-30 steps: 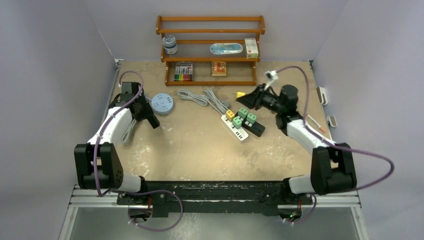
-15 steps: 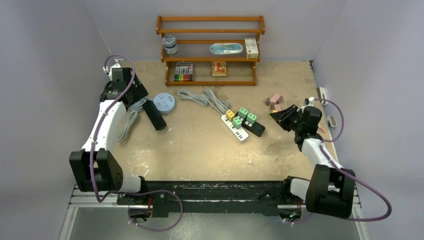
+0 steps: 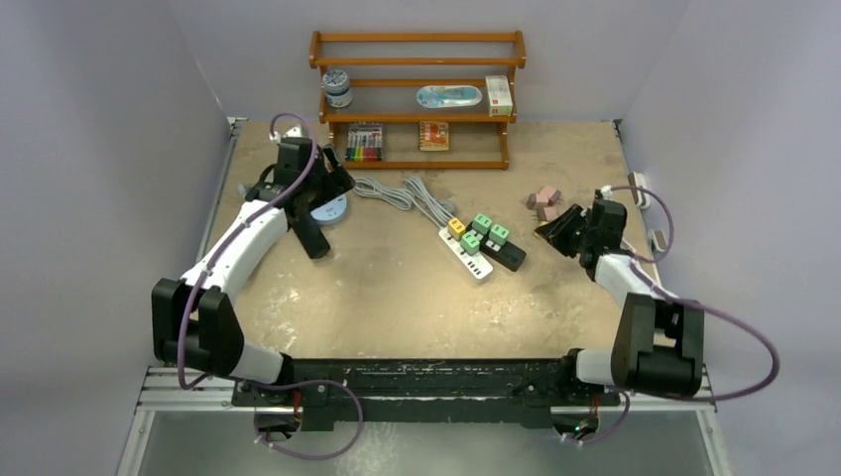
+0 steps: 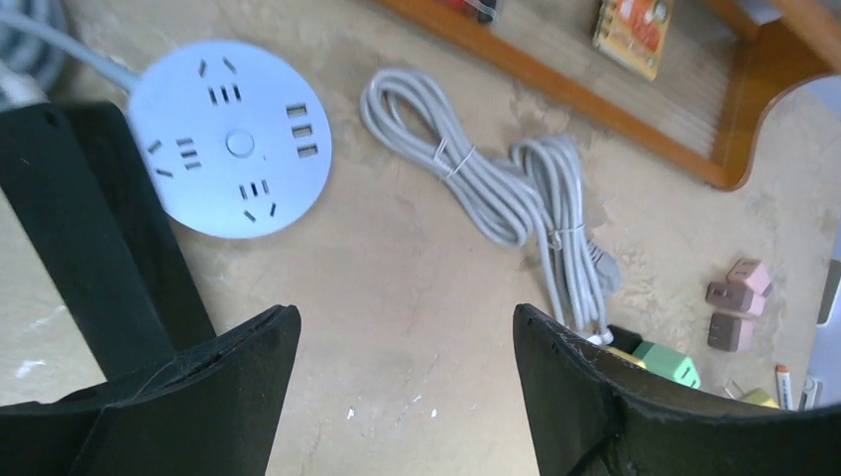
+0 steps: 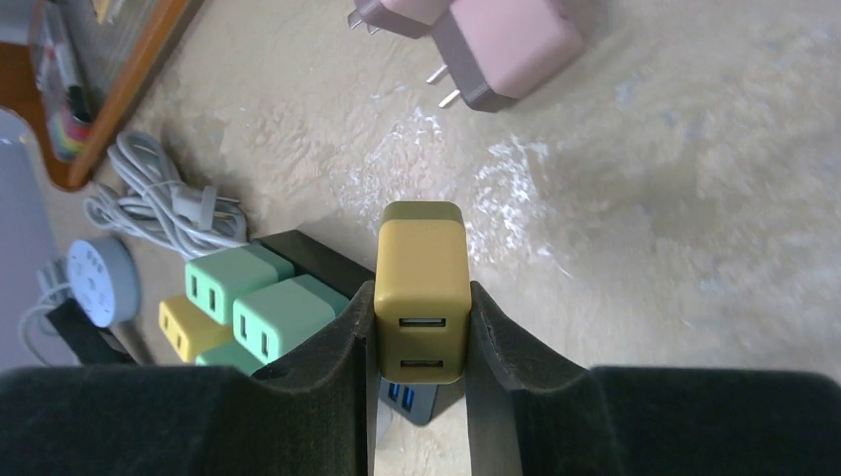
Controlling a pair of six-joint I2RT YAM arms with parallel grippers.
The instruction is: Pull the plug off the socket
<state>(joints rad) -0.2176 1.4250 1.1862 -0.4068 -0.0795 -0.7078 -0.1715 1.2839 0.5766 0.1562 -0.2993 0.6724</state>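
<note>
**Item 1. Right pincer** (image 5: 419,332): clamped on the yellow plug (image 5: 421,288), pressing on its two long sides. The plug is free of any socket. I see it held over the desk (image 3: 397,297), between the white socket strip (image 3: 466,254) and the pink plugs (image 5: 501,45). Its prongs are hidden from me.

**Item 2. Left pincer** (image 4: 405,322): jaws wide apart, holding nothing. It hovers near the round socket (image 4: 228,149) and the grey cable (image 4: 496,188), well apart from the strip.

**Item 3. Green plugs** (image 3: 483,226): seated in the strip.

**Hazards, as I judge them:**
- I cannot read the yellow plug's height. Opening from here may let it fall and bounce into the pink plugs or back against the strip.
- The strip is unheld. A pull on a green plug could lift the whole strip rather than free the plug.
- Sending the left arm over to pin the strip takes it across the cable, which could snag a finger and drag.
</note>
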